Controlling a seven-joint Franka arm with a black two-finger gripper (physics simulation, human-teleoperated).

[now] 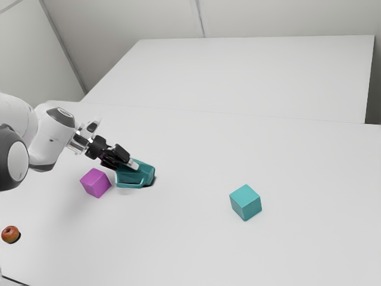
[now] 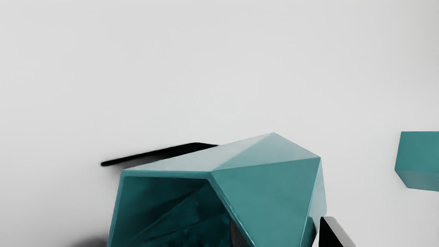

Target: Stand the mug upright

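Mug (image 1: pixel 143 174) lies on its side on the tabletop (image 1: pixel 178 238). My pincer (image 1: pixel 127 163) stands partly open, one finger (image 2: pixel 236 235) within the mug's mouth, the other outside. Purple cube (image 1: pixel 95 183) just beside; teal cube (image 1: pixel 245 202) and apple (image 1: pixel 10 234) well apart.

I'd call this a bare robotics lab: a white jointed robot arm (image 1: pixel 52 140) leans over a plain white counter (image 1: pixel 178 238), plain coloured test cubes (image 1: pixel 245 203) sit about, and blank pale walls (image 1: pixel 286 18) stand behind.
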